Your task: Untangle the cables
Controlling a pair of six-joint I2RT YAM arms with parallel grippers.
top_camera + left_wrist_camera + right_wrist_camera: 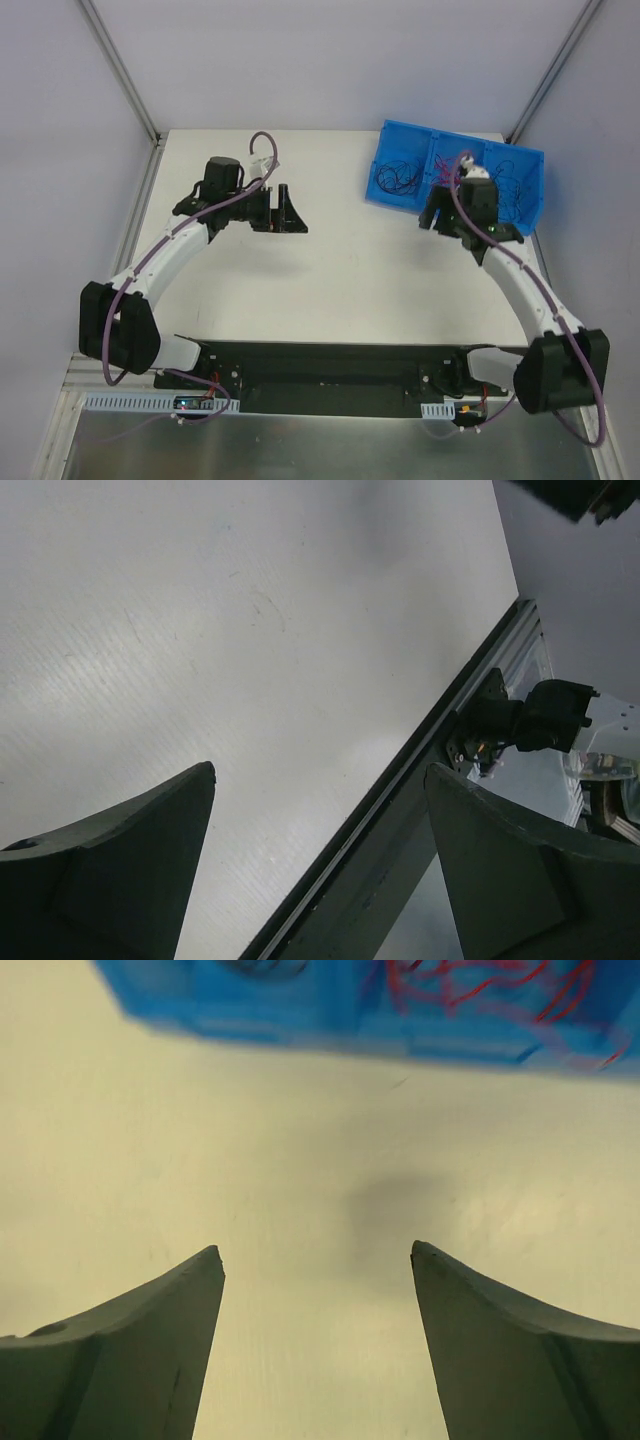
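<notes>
The cables are thin curly wires lying in a blue bin [385, 192] at the back right of the table. In the top view, black cables [396, 178] fill its left compartment and red cables [446, 170] the middle one. More wires [514, 190] show in the right compartment. In the right wrist view the red cables [470, 985] and a few black cables [262, 968] appear inside the blue bin [300, 1015] at the top edge. My right gripper [316, 1250] [433, 215] hangs open and empty over bare table just in front of the bin. My left gripper [320, 770] [296, 212] is open and empty, left of centre.
The left wrist view looks past the table's near edge, with a dark metal rail [420, 750] and the right arm's base [545, 715]. White walls and aluminium posts [120, 70] enclose the table on the left, back and right.
</notes>
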